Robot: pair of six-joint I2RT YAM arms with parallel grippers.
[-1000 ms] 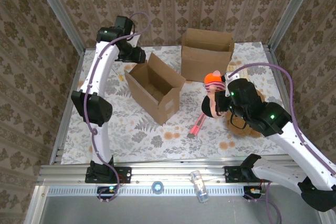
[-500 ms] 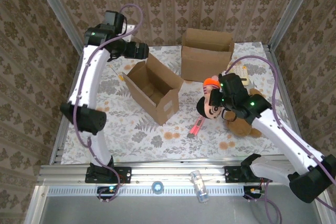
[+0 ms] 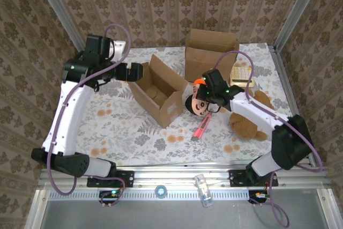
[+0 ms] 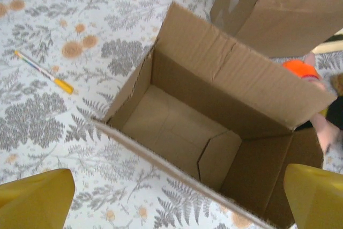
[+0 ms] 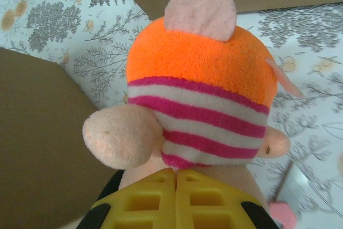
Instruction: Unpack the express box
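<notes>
Currently L hand (image 3: pixel 134 72) wide open, facing into open box (image 4: pixel 182 127); R hand (image 5: pixel 175 179) clamped on plush doll (image 5: pixel 201 95) beside box.

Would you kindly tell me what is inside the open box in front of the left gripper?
The left wrist view looks down into the box: a bare cardboard floor with a folded flap, nothing lying on it. The floor strip against the near wall is covered.

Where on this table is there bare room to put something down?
The near-left table, between the open box and the left edge, is bare. So is the near strip before the pink box cutter. The right side is crowded: doll, teddy, back box.
</notes>
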